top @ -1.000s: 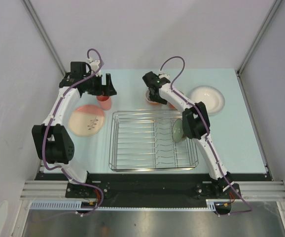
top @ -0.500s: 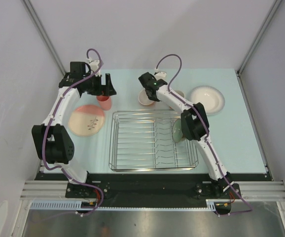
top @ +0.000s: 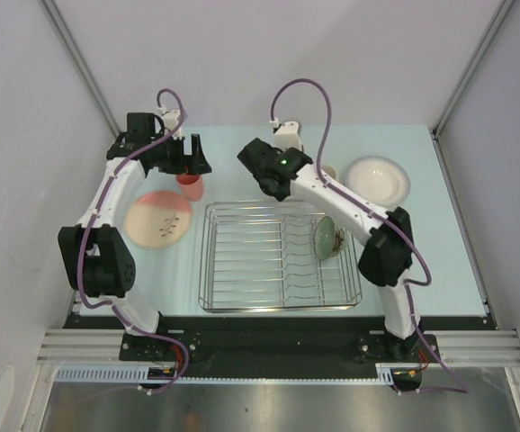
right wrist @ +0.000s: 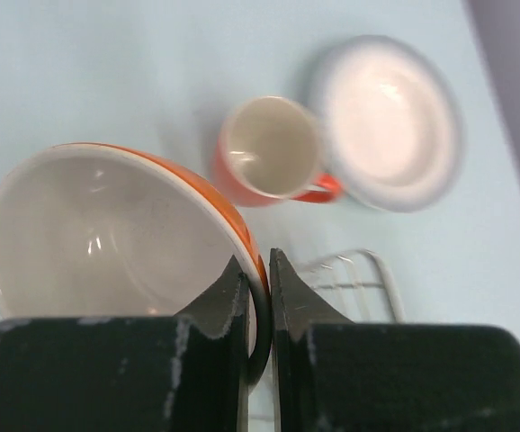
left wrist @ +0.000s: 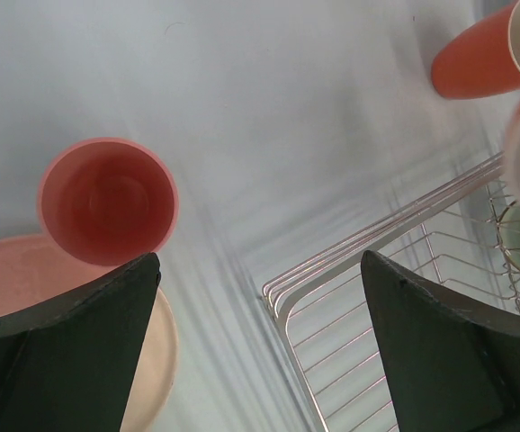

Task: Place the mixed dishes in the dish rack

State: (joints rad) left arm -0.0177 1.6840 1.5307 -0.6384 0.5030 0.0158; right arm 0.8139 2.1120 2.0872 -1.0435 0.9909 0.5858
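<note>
Right gripper [right wrist: 258, 270] is clamping the orange white-lined bowl [right wrist: 107, 234] by its rim just beyond the dish rack [top: 242, 265]; best lowering it on edge between tines, clear of the sage-green bowl [top: 325, 239]; left gripper [left wrist: 258, 261] is hanging open.

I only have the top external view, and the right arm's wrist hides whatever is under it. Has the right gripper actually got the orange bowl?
Observer: Yes. The right wrist view shows the right gripper shut on the rim of the orange white-lined bowl, with one finger inside and one outside.
Operator: And on the left side, is anything held?
Observer: No. The left wrist view shows the left gripper open. The pink tumbler stands upright past one fingertip, outside the gap.
Operator: Is that tumbler empty?
Observer: Yes. That camera looks down into its mouth, and nothing is inside.
</note>
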